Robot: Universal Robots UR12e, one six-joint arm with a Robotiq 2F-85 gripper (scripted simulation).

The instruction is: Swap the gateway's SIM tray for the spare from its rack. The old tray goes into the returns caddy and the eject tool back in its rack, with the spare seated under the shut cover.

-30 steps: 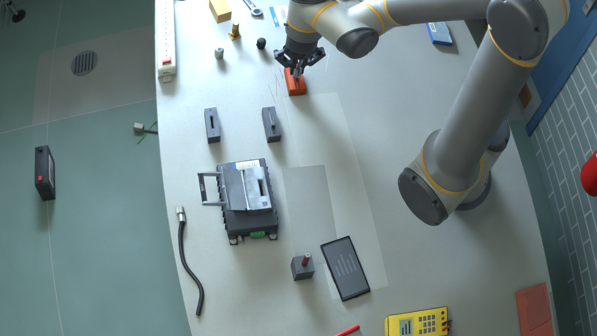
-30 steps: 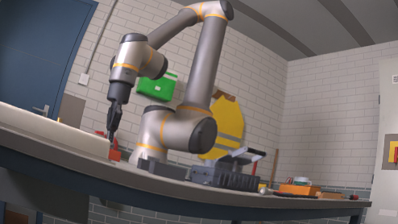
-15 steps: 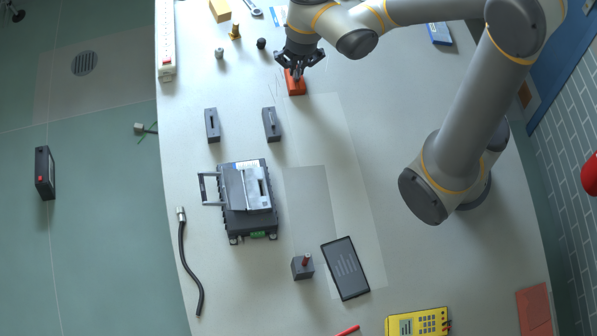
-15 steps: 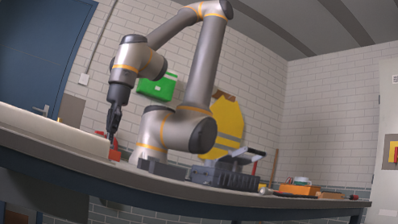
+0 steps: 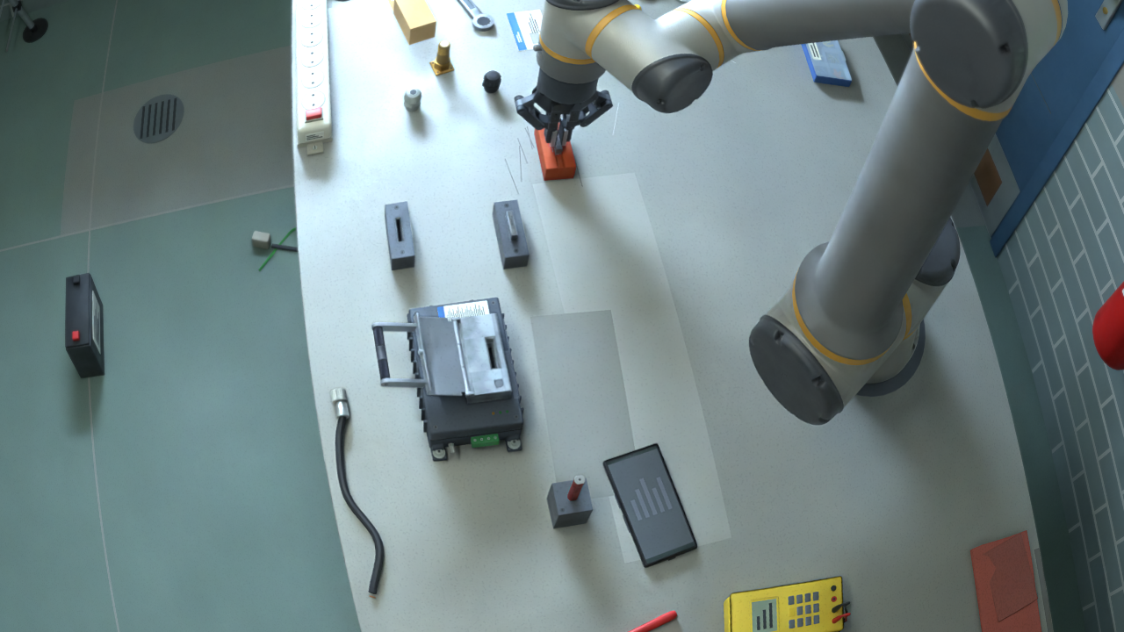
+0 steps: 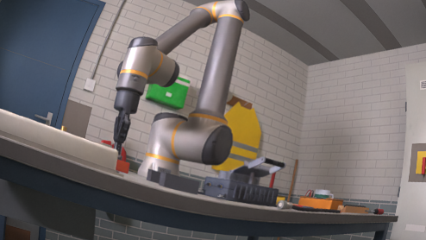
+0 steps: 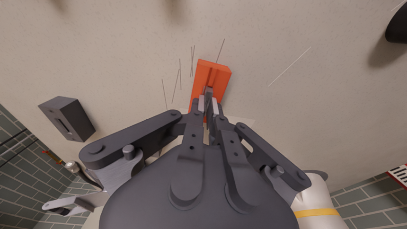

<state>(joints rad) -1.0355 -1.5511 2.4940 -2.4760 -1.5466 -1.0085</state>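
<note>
At the far end of the table the orange returns caddy [image 5: 556, 161] [image 7: 210, 82] [image 6: 122, 166] stands with a slot along its top. A thin grey SIM tray [image 7: 209, 105] is held on edge by my gripper [image 5: 560, 141] [image 7: 208, 106] [image 6: 118, 149], right above the caddy's slot, its lower end at the slot. Nearer the middle, the gateway [image 5: 470, 369] [image 6: 240, 190] has its cover swung open. Two dark racks stand between them: the left one [image 5: 400, 235] [image 7: 67, 118] shows an empty slot, the right one [image 5: 511, 233] holds a grey tray. The red-handled eject tool [image 5: 577, 487] stands in its grey block [image 5: 570, 505].
A black knob [image 5: 492, 80] and a small grey cylinder [image 5: 413, 99] stand just behind the caddy. A power strip [image 5: 312, 71] runs along the left edge. A tablet [image 5: 650, 504], a yellow meter [image 5: 786, 605] and a black cable [image 5: 355, 503] lie at the near end.
</note>
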